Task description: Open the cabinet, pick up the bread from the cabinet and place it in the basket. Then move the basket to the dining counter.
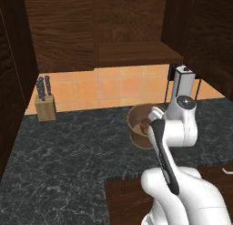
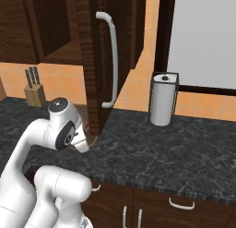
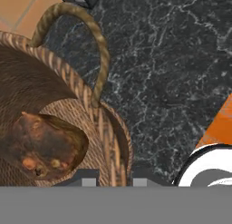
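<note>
Bread lies inside the basket, a brown lumpy piece on the woven floor (seen from the hand camera); the basket stands on the black marbled counter, its looped handle rising over the rim; the gripper sits at that rim, one dark fingertip inside the wall and one outside, jaws narrowed on the weave. Going left to right in the left base view: a knife block against the orange tiles, then the basket, partly behind the white arm. In the right base view the cabinet door stands open, its silver handle facing forward; a paper towel roll stands further right.
</note>
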Available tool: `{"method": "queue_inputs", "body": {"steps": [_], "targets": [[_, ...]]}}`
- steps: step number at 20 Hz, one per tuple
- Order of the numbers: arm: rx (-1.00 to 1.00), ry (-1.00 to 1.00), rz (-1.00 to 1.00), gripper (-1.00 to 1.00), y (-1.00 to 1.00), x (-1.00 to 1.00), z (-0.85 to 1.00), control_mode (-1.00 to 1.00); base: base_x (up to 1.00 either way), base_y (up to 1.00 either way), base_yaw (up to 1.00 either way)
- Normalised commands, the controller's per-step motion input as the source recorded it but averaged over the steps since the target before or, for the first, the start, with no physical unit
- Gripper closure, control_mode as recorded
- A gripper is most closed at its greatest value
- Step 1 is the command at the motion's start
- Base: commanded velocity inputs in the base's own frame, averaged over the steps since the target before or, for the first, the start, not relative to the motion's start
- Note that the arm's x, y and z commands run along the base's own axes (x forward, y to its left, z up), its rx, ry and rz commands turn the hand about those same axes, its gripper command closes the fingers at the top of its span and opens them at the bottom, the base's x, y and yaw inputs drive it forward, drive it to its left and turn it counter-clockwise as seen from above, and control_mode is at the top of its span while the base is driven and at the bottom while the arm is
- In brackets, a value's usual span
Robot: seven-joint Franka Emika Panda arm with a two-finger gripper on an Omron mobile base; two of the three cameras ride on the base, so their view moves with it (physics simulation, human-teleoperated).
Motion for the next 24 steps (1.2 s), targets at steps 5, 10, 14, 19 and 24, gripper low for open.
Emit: {"method": "queue_inputs", "body": {"steps": [5, 10, 14, 19, 24], "targets": [[0.01, 0.08, -0.02, 1.0, -0.22, -0.71, 1.0, -1.0, 0.0, 0.0, 0.0], [0.04, -0.04, 0.0, 1.0, 0.02, -0.59, 0.99, -1.0, 0.0, 0.0, 0.0], [0.02, -0.03, 0.0, 1.0, 0.0, -0.61, 0.73, -1.0, 0.0, 0.0, 0.0], [0.0, 0.0, 0.0, 1.0, 0.0, -0.48, 0.35, -1.0, 0.0, 0.0, 0.0], [0.0, -0.03, 0.0, 1.0, -0.34, -0.53, 0.05, 1.0, -0.2, -0.04, 0.0]]}}
